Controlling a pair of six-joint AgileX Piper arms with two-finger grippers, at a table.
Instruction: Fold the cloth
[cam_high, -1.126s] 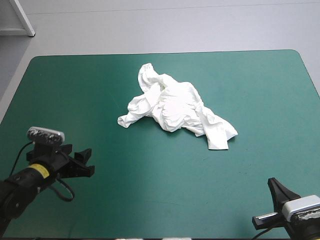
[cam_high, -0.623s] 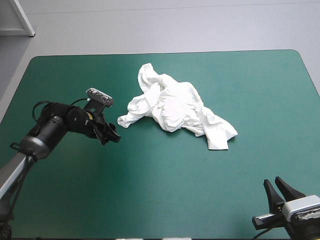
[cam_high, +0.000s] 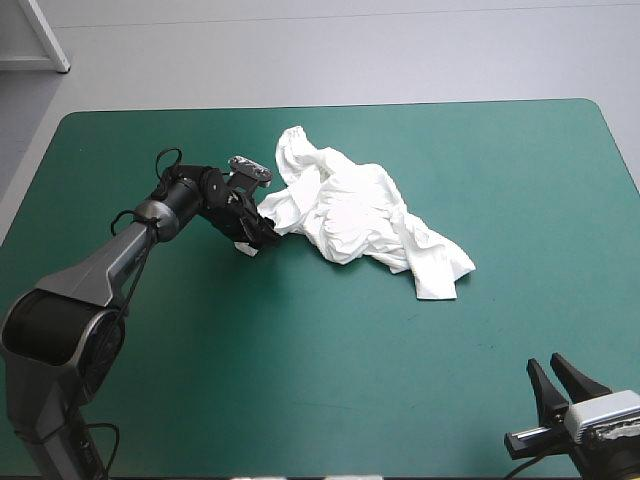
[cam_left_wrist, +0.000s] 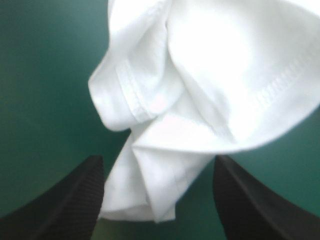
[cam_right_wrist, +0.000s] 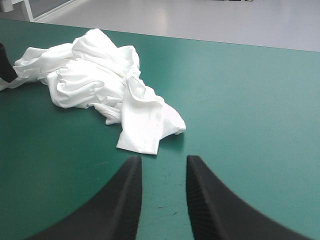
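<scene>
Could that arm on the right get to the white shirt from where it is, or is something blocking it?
Probably yes. The right gripper stands open, apart from the T-shirt, with only teal-green cover between them. Whether the arm stretches that far, I cannot tell.

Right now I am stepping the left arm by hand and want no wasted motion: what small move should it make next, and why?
Probably shut the left gripper. Its fingers stand open on either side of a hemmed end of the crumpled T-shirt, so the cloth lies between them; the high view puts it at the heap's left end.
</scene>
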